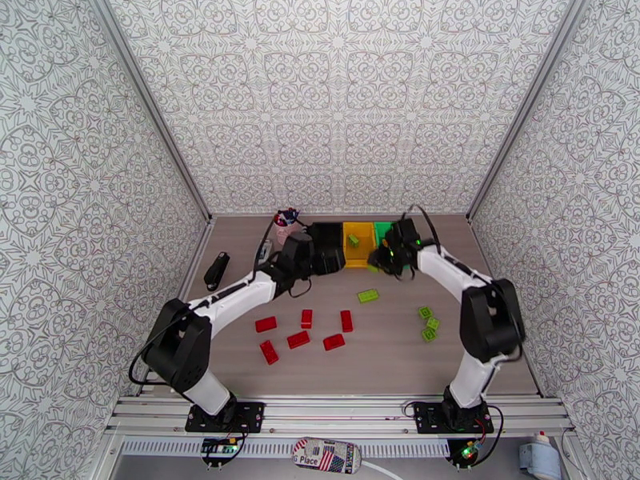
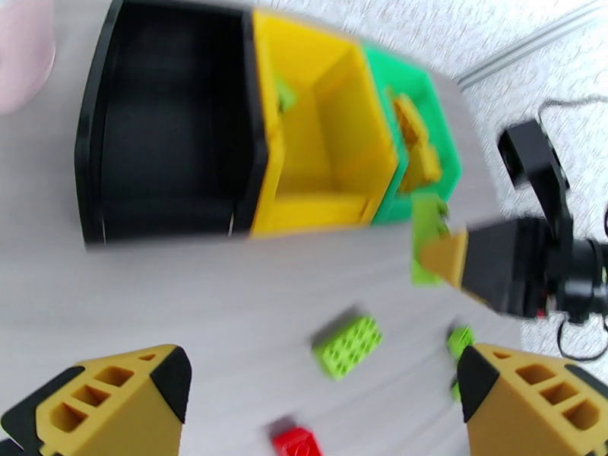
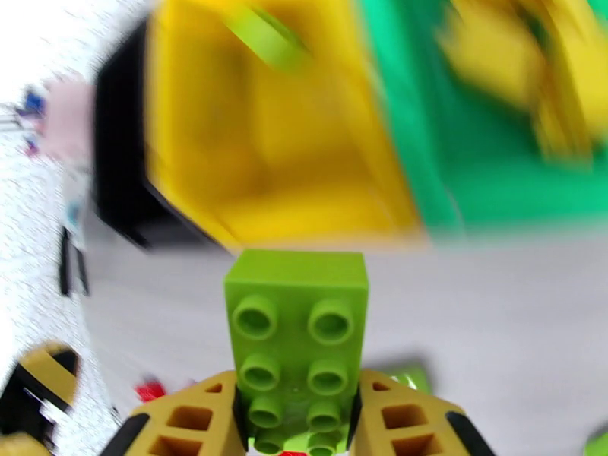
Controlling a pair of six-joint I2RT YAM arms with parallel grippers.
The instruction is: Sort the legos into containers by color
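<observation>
The right jaws squeeze a light green lego (image 3: pixel 296 321), just in front of the yellow bin (image 2: pixel 304 214) and the green bin (image 2: pixel 448 157), by the far edge of the tabletop (image 1: pixel 384 362). The left jaws are wide apart with nothing in them, near the black bin (image 2: pixel 95 146). Six red legos (image 1: pixel 300 339) lie toward the near edge. Three green legos (image 1: pixel 433 323) sit toward the right edge.
</observation>
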